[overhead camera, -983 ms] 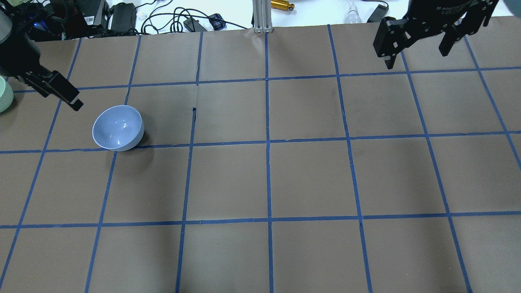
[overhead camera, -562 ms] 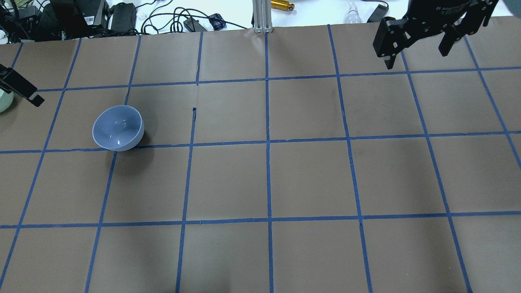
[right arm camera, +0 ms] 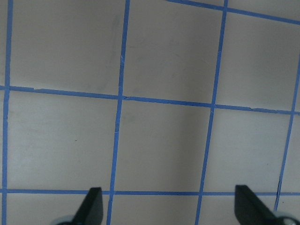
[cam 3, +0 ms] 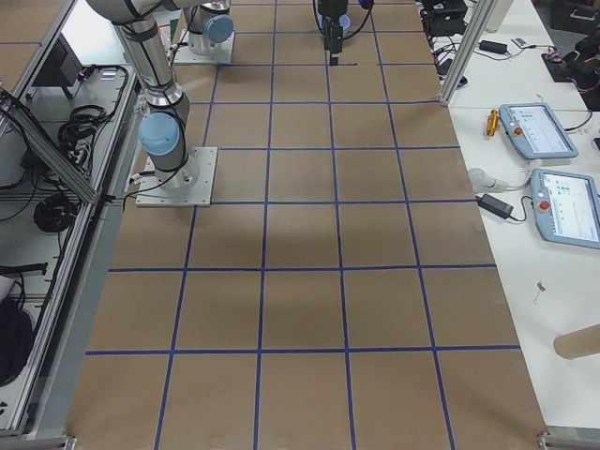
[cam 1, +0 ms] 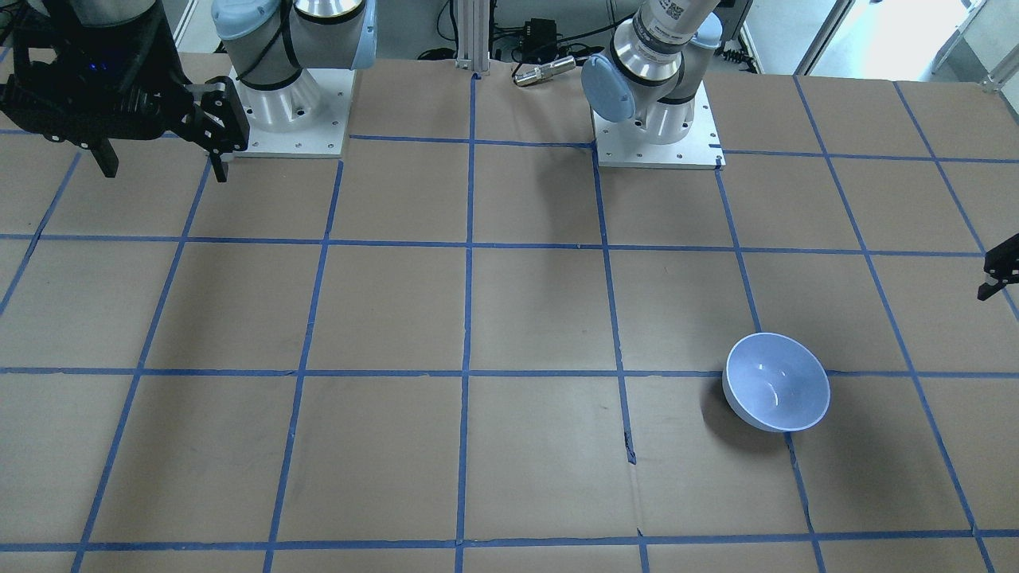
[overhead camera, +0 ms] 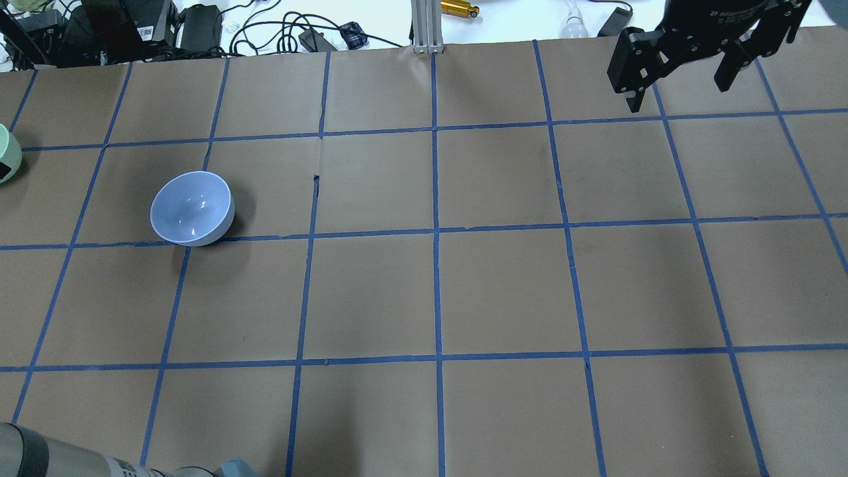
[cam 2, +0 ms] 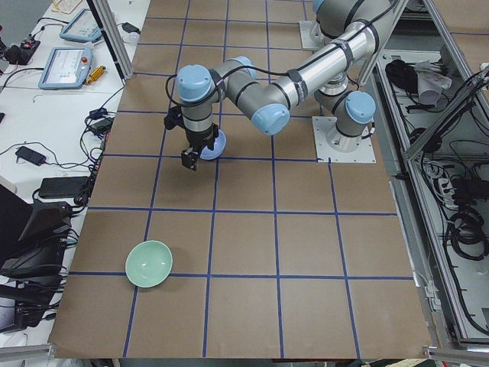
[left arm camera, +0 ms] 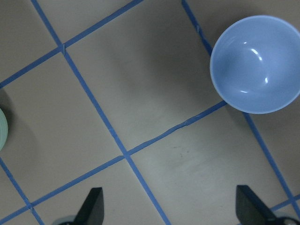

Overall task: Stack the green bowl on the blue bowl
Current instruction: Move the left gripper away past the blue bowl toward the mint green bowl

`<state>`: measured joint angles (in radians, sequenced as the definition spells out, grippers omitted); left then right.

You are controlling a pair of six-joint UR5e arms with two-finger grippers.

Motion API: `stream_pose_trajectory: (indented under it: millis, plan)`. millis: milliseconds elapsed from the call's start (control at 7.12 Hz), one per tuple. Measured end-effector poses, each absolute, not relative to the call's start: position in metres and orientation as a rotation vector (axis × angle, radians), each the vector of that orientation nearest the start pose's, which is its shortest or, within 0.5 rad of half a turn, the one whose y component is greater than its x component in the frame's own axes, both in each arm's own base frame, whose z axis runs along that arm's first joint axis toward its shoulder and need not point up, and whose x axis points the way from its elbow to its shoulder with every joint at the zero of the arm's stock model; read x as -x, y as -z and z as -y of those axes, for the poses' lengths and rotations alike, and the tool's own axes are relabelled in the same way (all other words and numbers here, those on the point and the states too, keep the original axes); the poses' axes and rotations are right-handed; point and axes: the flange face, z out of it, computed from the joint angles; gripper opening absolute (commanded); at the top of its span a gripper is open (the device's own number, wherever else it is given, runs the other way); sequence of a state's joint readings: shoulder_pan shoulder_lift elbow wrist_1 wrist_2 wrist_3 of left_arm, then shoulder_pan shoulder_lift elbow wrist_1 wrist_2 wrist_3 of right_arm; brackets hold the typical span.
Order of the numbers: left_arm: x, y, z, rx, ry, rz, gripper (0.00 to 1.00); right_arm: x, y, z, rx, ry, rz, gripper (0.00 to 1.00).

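Observation:
The blue bowl (overhead camera: 192, 209) stands upright and empty on the brown table, left of centre; it also shows in the front view (cam 1: 776, 382) and the left wrist view (left arm camera: 255, 63). The green bowl (cam 2: 149, 264) stands apart from it near the table's left end; only its rim shows at the overhead view's left edge (overhead camera: 6, 152) and at the left wrist view's edge (left arm camera: 2, 129). My left gripper (left arm camera: 171, 211) is open and empty, raised above the table between the two bowls (cam 2: 191, 153). My right gripper (overhead camera: 679, 89) is open and empty, at the far right (right arm camera: 171, 206).
The table (overhead camera: 437, 291) is brown paper with a grid of blue tape. Cables and boxes (overhead camera: 132, 26) lie beyond its far edge, with a metal post (overhead camera: 427, 26) at the middle. My left arm's elbow (overhead camera: 26, 457) shows at the bottom left corner.
My left gripper has moved left, from beside the blue bowl almost out of the overhead view, toward the green bowl. The right arm and both bowls have not moved.

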<state>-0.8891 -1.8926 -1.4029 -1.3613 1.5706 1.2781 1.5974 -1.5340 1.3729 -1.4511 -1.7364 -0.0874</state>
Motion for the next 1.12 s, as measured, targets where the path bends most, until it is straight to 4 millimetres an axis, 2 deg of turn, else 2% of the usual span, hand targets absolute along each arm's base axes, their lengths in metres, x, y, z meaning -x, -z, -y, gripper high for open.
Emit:
stream_pose_trajectory:
  millis: [421, 702, 1124]
  plan:
    - [-0.351, -0.385, 0.600, -1.222, 0.042, -2.828, 1.00, -0.131, -0.556, 0.503, 0.184, 0.060, -3.303, 1.00]
    - [-0.392, -0.360, 0.618, -1.338, 0.026, -2.773, 1.00, -0.131, -0.556, 0.503, 0.185, 0.060, -3.303, 1.00]
    - [-0.450, -0.322, 0.631, -1.470, 0.012, -2.715, 1.00, -0.130, -0.556, 0.503, 0.183, 0.060, -3.303, 1.00]
